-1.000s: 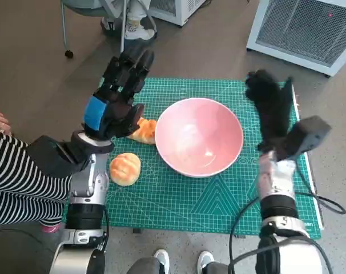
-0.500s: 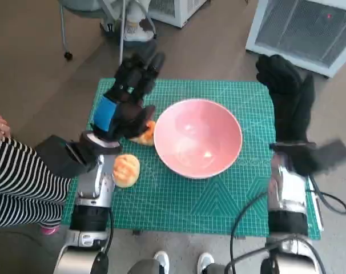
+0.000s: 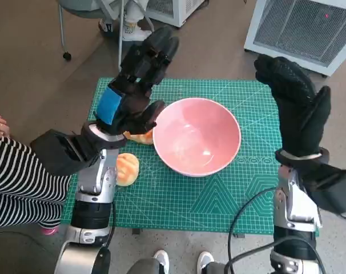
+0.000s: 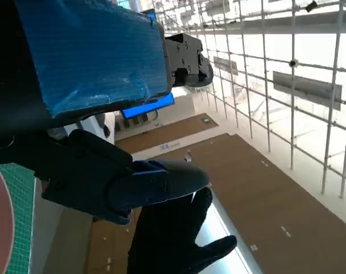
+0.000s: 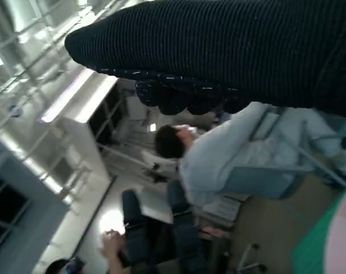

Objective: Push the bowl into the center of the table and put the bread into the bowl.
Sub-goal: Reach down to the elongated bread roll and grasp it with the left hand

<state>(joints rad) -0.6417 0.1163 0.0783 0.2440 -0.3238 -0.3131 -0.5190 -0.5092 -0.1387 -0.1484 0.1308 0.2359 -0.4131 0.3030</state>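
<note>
Pink, glossy and empty, the round ceramic-looking bowl (image 3: 197, 136) was recorded near the middle of the green gridded cutting mat (image 3: 178, 202) that covered the small table. Two pieces of bread were noted beside it on the robot's left: a round golden bun (image 3: 126, 168) lying apart from the bowl, and a flatter orange-brown pastry (image 3: 140, 137) just beside the rim, partly hidden under the left hand.

The black left hand with blue tape over its back (image 3: 133, 85) was seen raised above the mat's left edge, fingers extended and spread, nothing held. The black knitted right hand (image 3: 296, 105) was likewise raised over the mat's right edge, fingers extended, nothing held.

The bowl was judged already roughly centred, so the bread was taken as the step in hand. It was judged that the left hand should be lowered over the round bun, which lay clear of the bowl, and closed gently around its sides so the soft crust was not crushed. A lift well above the rim was advised, since a low carry could knock the light bowl off centre.

A striped trouser leg and hand of a person (image 3: 13, 182) were noted at the left edge.
</note>
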